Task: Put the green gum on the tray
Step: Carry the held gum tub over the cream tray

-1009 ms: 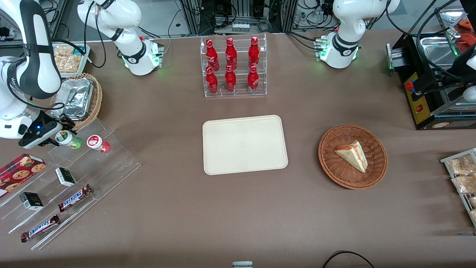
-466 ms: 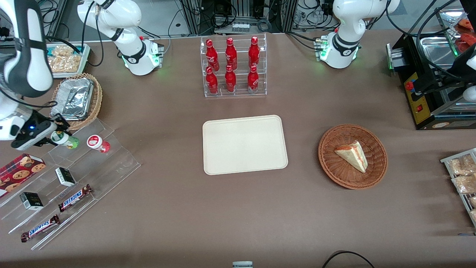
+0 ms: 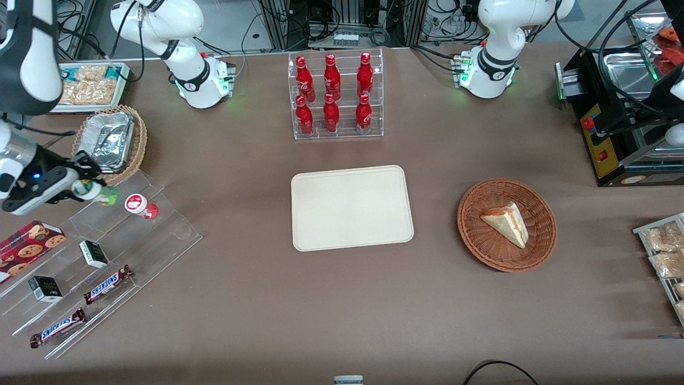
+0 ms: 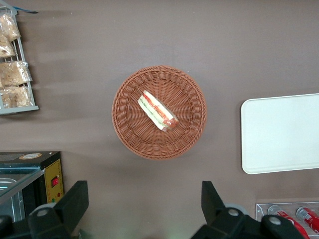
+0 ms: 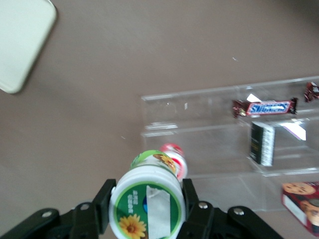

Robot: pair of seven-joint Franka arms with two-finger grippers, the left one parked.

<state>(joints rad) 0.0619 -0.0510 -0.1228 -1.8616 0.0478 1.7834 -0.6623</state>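
Brown cloth covers the whole table, and nearest the front camera, toward the working arm's end, a clear acrylic step rack (image 3: 107, 251) carries Snickers bars (image 3: 108, 284), small dark boxes and a cookie pack. Higher on that rack stands the red gum bottle (image 3: 141, 206), alone now: over the last second the gripper (image 3: 85, 184) has risen and drawn away from the rack, taking the green gum (image 3: 98, 193) with it. The fingers are pinched on either side of the bottle, which the wrist view shows seated squarely between them, its label facing the lens (image 5: 145, 208), clear of the shelf below. So the pick looks done and the carry is what remains. The tray (image 3: 351, 207) lies bare at the table's middle, well apart from the gripper, toward the parked arm's end. Farther from the camera, a wicker basket holding a foil tray (image 3: 109, 140) sits beside the gripper, and a rack of red bottles (image 3: 335, 96) stands farther off than the tray.
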